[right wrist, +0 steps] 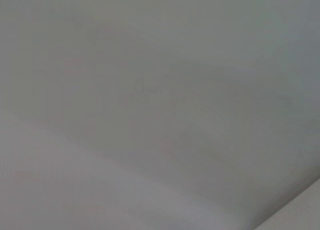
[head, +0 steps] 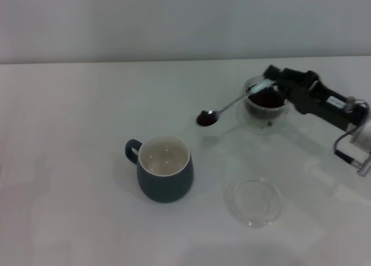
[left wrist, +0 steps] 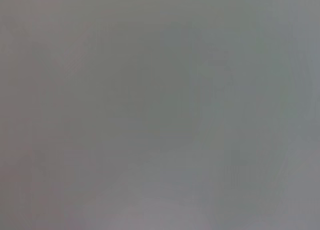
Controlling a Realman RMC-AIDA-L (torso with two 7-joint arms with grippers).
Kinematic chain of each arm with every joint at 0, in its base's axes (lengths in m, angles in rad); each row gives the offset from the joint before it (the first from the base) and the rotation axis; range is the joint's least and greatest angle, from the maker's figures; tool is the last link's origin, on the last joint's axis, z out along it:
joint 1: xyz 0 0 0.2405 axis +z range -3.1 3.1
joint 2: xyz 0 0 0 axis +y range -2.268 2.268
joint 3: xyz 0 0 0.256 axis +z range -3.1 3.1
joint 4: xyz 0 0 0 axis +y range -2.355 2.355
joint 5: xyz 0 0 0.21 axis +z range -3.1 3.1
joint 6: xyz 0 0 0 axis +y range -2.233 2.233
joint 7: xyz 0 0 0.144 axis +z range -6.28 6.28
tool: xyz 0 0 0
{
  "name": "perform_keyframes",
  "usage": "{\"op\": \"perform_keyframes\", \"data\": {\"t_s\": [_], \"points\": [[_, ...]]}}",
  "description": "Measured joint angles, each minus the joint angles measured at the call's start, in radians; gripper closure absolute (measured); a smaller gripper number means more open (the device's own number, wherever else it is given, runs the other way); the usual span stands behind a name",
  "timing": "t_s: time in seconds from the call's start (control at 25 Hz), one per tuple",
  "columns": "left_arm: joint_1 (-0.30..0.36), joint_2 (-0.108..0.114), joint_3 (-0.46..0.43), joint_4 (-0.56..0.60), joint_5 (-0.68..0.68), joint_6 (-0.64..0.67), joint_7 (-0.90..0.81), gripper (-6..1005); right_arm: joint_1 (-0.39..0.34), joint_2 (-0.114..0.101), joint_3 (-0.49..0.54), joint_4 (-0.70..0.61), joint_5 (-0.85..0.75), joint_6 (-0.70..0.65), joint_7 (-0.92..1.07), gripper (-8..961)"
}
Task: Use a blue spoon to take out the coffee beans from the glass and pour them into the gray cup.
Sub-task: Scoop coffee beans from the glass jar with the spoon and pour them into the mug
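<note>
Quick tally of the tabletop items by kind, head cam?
Cups: 2, the gray cup and the glass with beans in it
Dishes: 1, a clear glass dish
Spoons: 1, the blue spoon, loaded with coffee beans, held by the right gripper
Total: 4

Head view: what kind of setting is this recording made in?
Probably a staged tabletop test bench, not a real kitchen: a bare white table against a blank wall, with only the gray cup, the glass of coffee beans and a clear dish.
</note>
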Motion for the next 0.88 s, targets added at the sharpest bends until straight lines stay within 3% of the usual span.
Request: {"op": "perform_keyframes", "data": {"t_s": [0.32,0.88], "points": [[-0.004,-0.001,0.003,0.006,0.003,-0.001,0.0,137,0.051,0.008,-0.112,-0.009,0.002,0.004,-0.014,804],[-0.006,-0.001,0.005,0.007,0.007,-0.002,0.0,137,0.086,0.009,-0.206,-0.015,0.039,-0.001,-0.213,804]]}}
